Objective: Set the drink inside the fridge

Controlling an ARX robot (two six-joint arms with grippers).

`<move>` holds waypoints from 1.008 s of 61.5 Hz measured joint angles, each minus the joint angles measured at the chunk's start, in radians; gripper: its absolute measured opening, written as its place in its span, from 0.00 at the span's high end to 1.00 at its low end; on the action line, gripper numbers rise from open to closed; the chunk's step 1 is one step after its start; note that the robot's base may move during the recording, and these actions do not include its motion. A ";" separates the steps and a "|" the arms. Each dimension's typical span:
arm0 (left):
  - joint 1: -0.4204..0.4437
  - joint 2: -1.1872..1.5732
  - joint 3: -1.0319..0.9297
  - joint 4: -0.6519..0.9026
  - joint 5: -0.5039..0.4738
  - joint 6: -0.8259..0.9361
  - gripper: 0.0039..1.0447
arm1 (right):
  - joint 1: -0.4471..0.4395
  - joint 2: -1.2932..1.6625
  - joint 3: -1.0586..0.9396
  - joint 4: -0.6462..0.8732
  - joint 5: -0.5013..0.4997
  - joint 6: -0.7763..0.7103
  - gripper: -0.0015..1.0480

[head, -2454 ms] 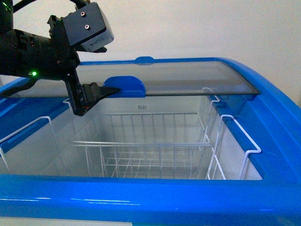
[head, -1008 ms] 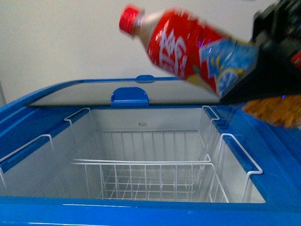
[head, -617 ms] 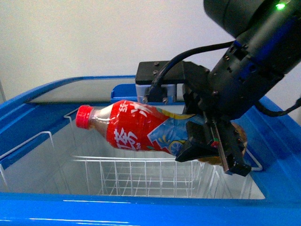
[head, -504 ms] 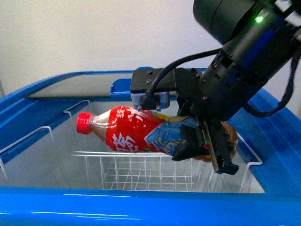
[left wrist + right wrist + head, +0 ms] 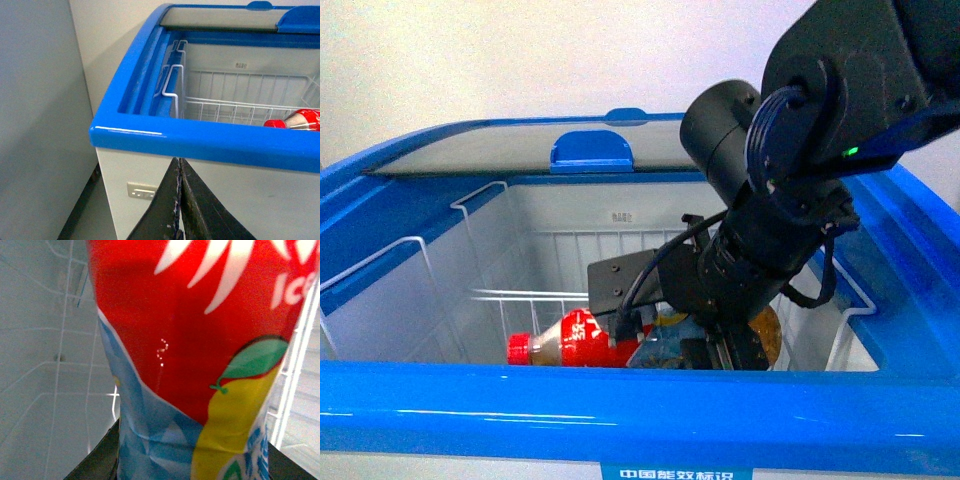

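Blue rim of the fridge [image 5: 620, 415] fills the lower front view; I see its sliding glass lid [image 5: 520, 155] pushed to the far side and the cavity open. My right arm reaches down into it, and the right gripper [image 5: 720, 350] sits below the near rim line, partly hidden by it. The drink [image 5: 585, 345], a bottle with a red cap and a red, blue and yellow label, lies nearly horizontal inside the fridge, cap pointing toward my left, just above the white wire basket [image 5: 520, 300].

Front view does not show the fingertips clearly. Right wrist view does what front cannot: the drink [image 5: 200, 355] fills almost the whole frame, with dark fingers [image 5: 97, 460] on both sides of the label at the lower edge, so the right claw is pinching the bottle at its lower body. Basket wires and white liner show behind it.

Left wrist view gives the outside: the fridge [image 5: 210, 137] corner from my left, its white side wall, and the red cap end of the drink [image 5: 295, 120] visible over the rim, well apart from this arm. The left gripper [image 5: 179, 200] is outside and below the rim, its two dark fingers pressed together with nothing between them
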 joint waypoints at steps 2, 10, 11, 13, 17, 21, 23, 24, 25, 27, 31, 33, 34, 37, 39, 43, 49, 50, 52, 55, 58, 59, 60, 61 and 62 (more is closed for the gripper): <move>0.000 -0.048 0.000 -0.044 -0.001 0.000 0.98 | 0.002 0.011 -0.013 0.025 0.005 0.001 0.62; 0.000 -0.083 0.000 -0.058 -0.002 0.000 0.98 | 0.014 0.032 -0.033 0.123 0.013 0.017 0.62; 0.000 -0.084 0.000 -0.058 -0.002 0.000 0.98 | 0.016 0.032 -0.039 0.139 0.017 0.017 0.62; 0.000 -0.085 0.000 -0.058 -0.002 0.000 0.98 | 0.021 0.032 -0.041 0.147 0.020 0.018 0.60; 0.000 -0.085 0.000 -0.059 -0.002 0.000 0.98 | 0.024 0.031 -0.042 0.138 0.003 0.019 0.47; 0.000 -0.085 0.000 -0.060 -0.002 0.000 0.98 | 0.024 0.018 -0.041 0.132 -0.030 0.027 0.33; 0.000 -0.085 0.000 -0.060 -0.002 0.000 0.98 | 0.023 0.006 -0.033 0.125 -0.042 0.034 0.27; 0.000 -0.085 0.000 -0.060 -0.002 0.000 0.98 | 0.021 -0.002 -0.027 0.116 -0.051 0.039 0.24; 0.000 -0.085 0.000 -0.060 -0.002 0.000 0.98 | 0.020 -0.013 -0.020 0.105 -0.060 0.042 0.20; 0.000 -0.085 0.000 -0.060 -0.002 0.000 0.98 | 0.014 -0.035 -0.006 0.080 -0.073 0.049 0.14; 0.000 -0.085 0.000 -0.060 -0.002 0.000 0.98 | -0.005 -0.100 0.020 0.032 -0.117 0.067 0.07; 0.000 -0.085 0.000 -0.060 -0.002 0.000 0.98 | -0.014 -0.133 0.030 0.016 -0.141 0.084 0.08; 0.000 -0.085 0.000 -0.060 -0.002 0.000 0.98 | -0.021 -0.149 0.036 0.005 -0.157 0.093 0.08; 0.000 -0.085 0.000 -0.060 -0.002 0.000 0.98 | -0.039 -0.187 0.051 -0.013 -0.190 0.124 0.07; 0.000 -0.085 0.000 -0.060 -0.002 0.000 0.98 | -0.052 -0.211 0.060 -0.018 -0.210 0.150 0.07; 0.000 -0.085 0.000 -0.060 -0.002 0.000 0.98 | -0.099 -0.283 0.076 -0.019 -0.249 0.236 0.07; 0.000 -0.085 0.000 -0.060 -0.002 0.000 0.98 | -0.185 -0.395 0.028 0.145 -0.071 0.379 0.07; 0.000 -0.085 0.000 -0.060 -0.002 0.000 0.98 | -0.199 -0.414 0.009 0.179 -0.026 0.417 0.08; 0.000 -0.085 0.000 -0.060 -0.002 -0.001 0.98 | -0.231 -0.471 -0.054 0.250 0.048 0.501 0.07; 0.000 -0.085 0.000 -0.060 -0.002 -0.001 0.98 | -0.266 -0.556 -0.150 0.294 0.124 0.608 0.07; 0.000 -0.085 0.000 -0.060 -0.002 -0.001 0.98 | -0.302 -0.686 -0.278 0.276 0.165 0.771 0.08; 0.000 -0.085 0.000 -0.060 -0.002 -0.001 0.98 | -0.312 -0.727 -0.313 0.257 0.172 0.806 0.07; 0.000 -0.085 0.000 -0.060 -0.002 -0.001 0.98 | -0.318 -0.749 -0.331 0.245 0.173 0.831 0.08; 0.000 -0.085 0.000 -0.060 -0.002 -0.001 0.98 | -0.329 -0.793 -0.366 0.224 0.177 0.889 0.07; 0.000 -0.085 0.000 -0.060 -0.002 -0.001 0.98 | -0.335 -0.819 -0.386 0.212 0.182 0.903 0.07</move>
